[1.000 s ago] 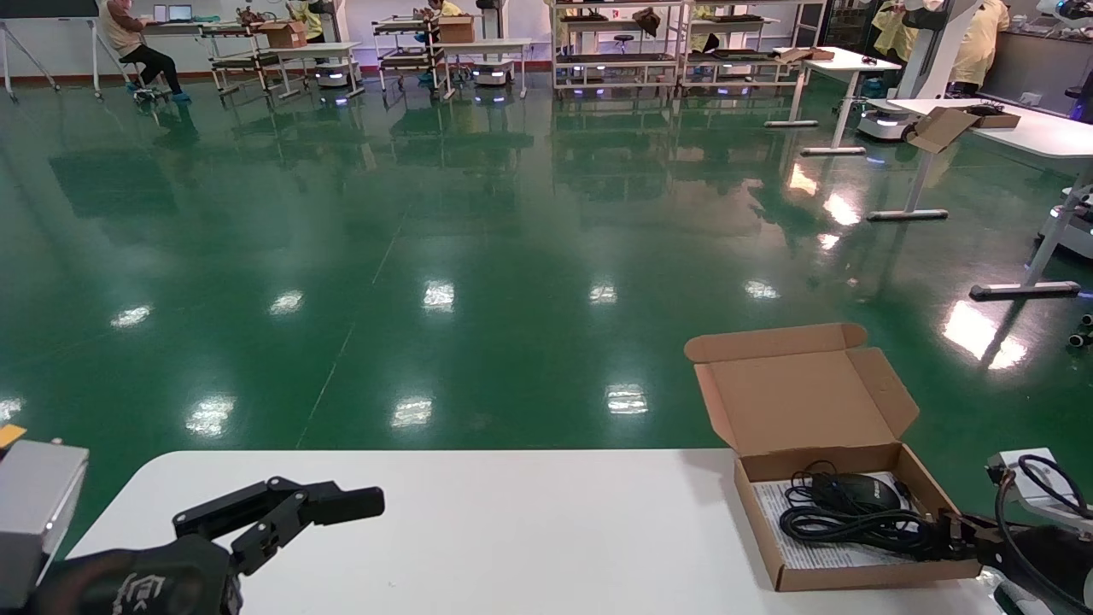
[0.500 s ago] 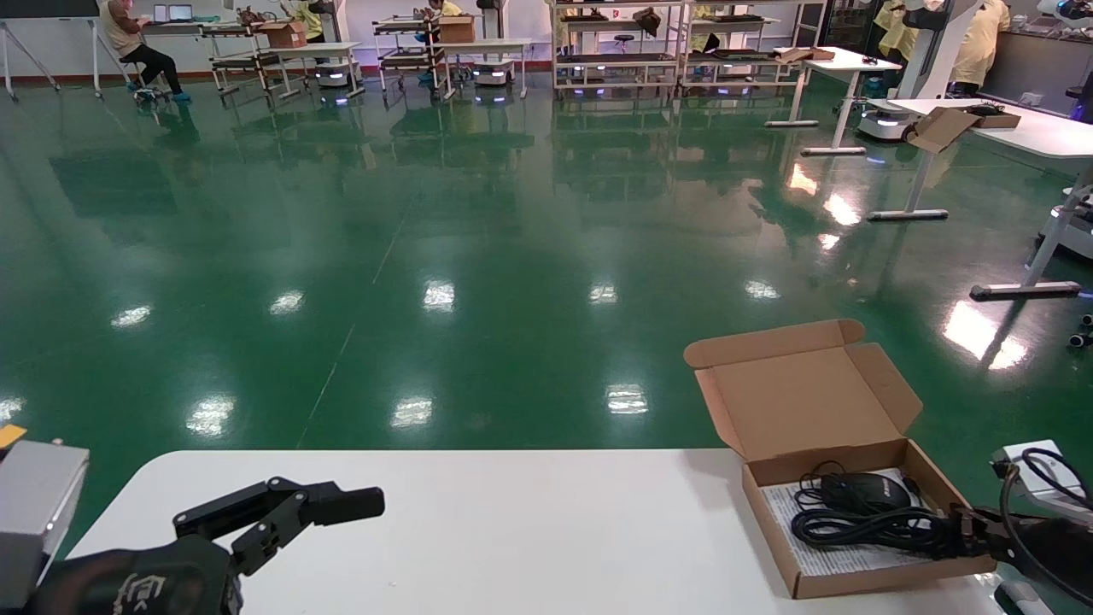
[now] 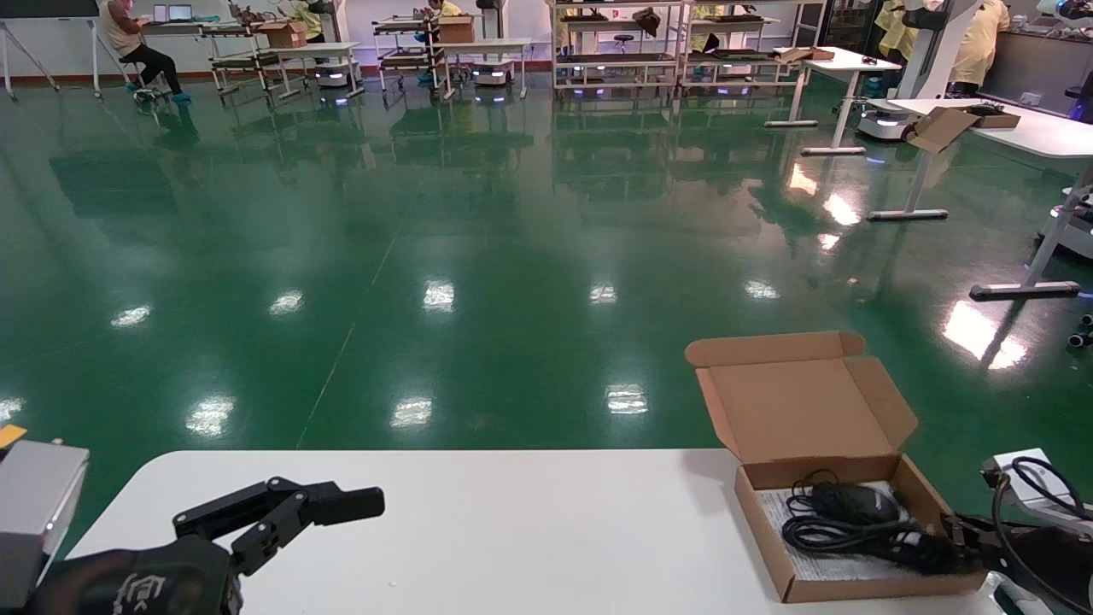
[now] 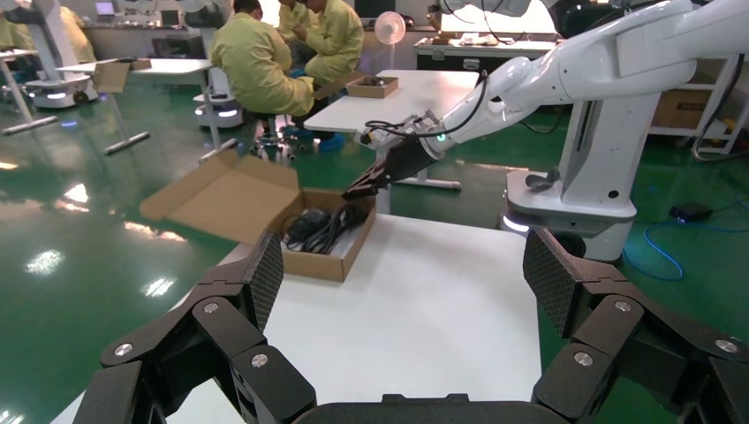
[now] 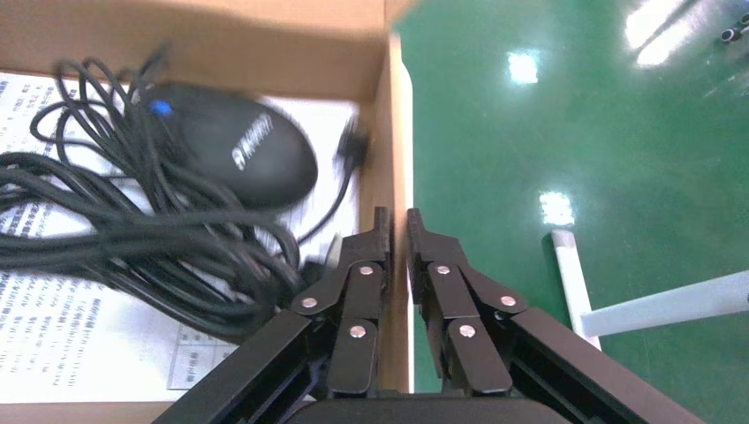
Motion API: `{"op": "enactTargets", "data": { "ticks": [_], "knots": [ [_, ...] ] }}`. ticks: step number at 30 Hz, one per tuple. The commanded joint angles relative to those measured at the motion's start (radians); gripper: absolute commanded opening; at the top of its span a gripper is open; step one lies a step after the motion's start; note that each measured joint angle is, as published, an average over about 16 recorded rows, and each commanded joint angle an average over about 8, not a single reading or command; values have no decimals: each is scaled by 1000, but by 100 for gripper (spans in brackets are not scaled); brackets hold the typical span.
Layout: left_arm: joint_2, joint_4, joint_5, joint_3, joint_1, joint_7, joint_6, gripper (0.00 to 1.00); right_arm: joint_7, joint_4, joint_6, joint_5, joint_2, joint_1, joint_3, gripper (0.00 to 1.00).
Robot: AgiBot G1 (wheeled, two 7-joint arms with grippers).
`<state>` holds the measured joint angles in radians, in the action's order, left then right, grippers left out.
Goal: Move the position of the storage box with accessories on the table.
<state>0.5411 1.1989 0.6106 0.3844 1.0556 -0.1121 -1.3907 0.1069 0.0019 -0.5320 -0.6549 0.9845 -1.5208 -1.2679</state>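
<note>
Your right tool (image 5: 397, 231) is clenched on the right side wall of the storage box (image 3: 841, 589), one finger inside and one outside. The box sits at the bench's (image 3: 512, 530) far right corner, its flap lid standing open toward the green floor (image 3: 427, 256). Inside, a black mouse (image 5: 234, 146) lies on a white leaflet (image 5: 71, 344), with its coiled cable (image 5: 150, 243) bunched right beside your tool. Your left tool (image 4: 406, 300) is released, fingers wide apart, parked over the bench's near left corner, well apart from the box.
</note>
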Motion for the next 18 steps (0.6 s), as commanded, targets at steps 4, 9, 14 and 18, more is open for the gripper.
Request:
{"op": "enactTargets", "data": {
  "ticks": [4, 9, 14, 18],
  "knots": [
    [0, 0, 0, 0, 0, 0, 0, 100, -4, 0, 6, 0, 5, 4, 0, 100],
    [0, 0, 0, 0, 0, 0, 0, 100, -9, 0, 13, 3, 4, 4, 2, 100],
    [0, 0, 0, 0, 0, 0, 0, 100, -19, 2, 25, 6, 1, -7, 4, 100],
    [0, 0, 0, 0, 0, 0, 0, 100, -29, 5, 32, 8, -1, -24, 6, 100]
  ]
}}
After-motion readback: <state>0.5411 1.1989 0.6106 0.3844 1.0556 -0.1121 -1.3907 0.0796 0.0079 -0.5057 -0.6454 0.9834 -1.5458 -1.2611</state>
